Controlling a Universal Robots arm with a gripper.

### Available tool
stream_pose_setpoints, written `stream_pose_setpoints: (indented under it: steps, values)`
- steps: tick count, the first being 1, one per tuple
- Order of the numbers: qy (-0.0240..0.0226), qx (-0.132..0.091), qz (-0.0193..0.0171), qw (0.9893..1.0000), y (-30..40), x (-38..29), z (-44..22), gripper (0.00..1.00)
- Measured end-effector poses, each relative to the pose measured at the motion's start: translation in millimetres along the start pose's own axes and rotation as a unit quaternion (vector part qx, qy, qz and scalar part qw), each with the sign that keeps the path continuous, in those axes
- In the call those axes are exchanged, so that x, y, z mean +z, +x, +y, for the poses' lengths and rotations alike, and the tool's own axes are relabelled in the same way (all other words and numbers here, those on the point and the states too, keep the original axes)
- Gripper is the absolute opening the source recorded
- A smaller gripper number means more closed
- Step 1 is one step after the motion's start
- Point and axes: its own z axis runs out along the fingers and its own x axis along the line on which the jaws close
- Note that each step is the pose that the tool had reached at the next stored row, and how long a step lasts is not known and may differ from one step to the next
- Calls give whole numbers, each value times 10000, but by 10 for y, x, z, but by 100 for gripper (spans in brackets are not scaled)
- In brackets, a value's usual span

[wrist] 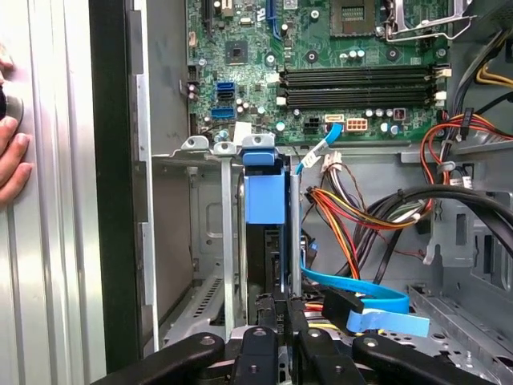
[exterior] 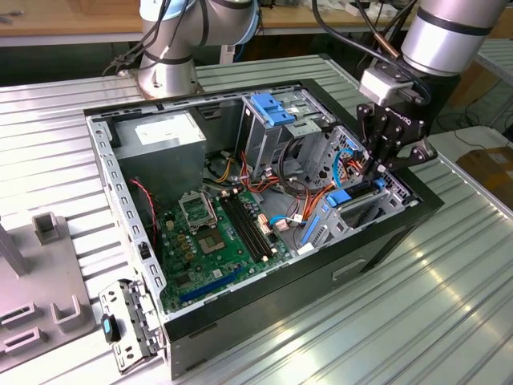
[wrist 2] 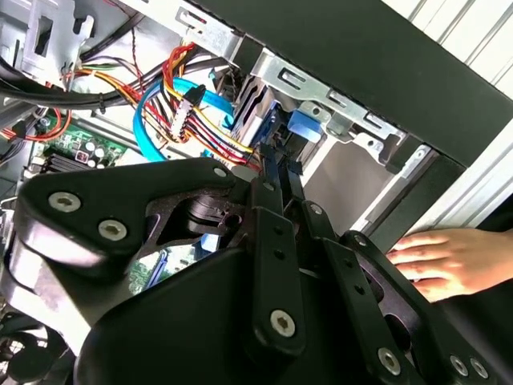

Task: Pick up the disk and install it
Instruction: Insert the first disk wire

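Observation:
The disk [wrist: 264, 196] stands on edge in a slot of the grey metal drive cage [wrist: 204, 148] at the exterior view's right end of the open computer case [exterior: 264, 313]. Its blue plastic rail frame [exterior: 343, 196] shows above the dark body. My gripper [exterior: 373, 170] hangs straight over it, its black fingers [wrist 2: 271, 172] almost shut with a small gap. The fingertips reach the disk's [wrist 2: 264, 124] upper edge in both wrist views; whether they press on it is unclear. My gripper [wrist: 280, 311] sits in line with the slot.
A person's hand [wrist 2: 449, 261] rests on the ribbed metal table top beside the case. Coloured cable bundles [wrist: 353, 212] and a flat blue data cable [wrist: 361, 293] lie close to the slot. The green motherboard [exterior: 216, 237] and grey power-supply box [exterior: 160, 140] occupy the rest of the case.

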Motion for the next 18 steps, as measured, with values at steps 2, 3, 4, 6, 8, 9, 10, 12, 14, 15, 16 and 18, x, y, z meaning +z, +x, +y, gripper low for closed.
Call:
stream_pose_setpoints:
  steps: [2, 3, 4, 6, 8, 9, 10, 12, 14, 15, 16, 18]
  values:
    - [0, 1, -1, 10000, 2, 16, 1, 17]
    - [0, 2, 0, 10000, 2, 23, 6, 17]
    - [1, 2, -2, 10000, 3, 25, 13, 17]
    - [2, 1, -13, 10000, 3, 31, 23, 17]
    - [8, -55, -16, 10000, 4, 36, 25, 17]
    - [8, -58, -18, 10000, 7, 39, 25, 17]
    - [8, -58, -17, 10000, 9, 40, 25, 17]
    - [8, -58, -17, 10000, 25, 43, 25, 17]
    - [8, -58, -18, 10000, 36, 45, 25, 17]
    - [8, -59, -18, 10000, 36, 48, 25, 17]
    - [8, -59, -19, 10000, 35, 53, 25, 17]
    - [8, -58, -19, 10000, 36, 55, 26, 17]
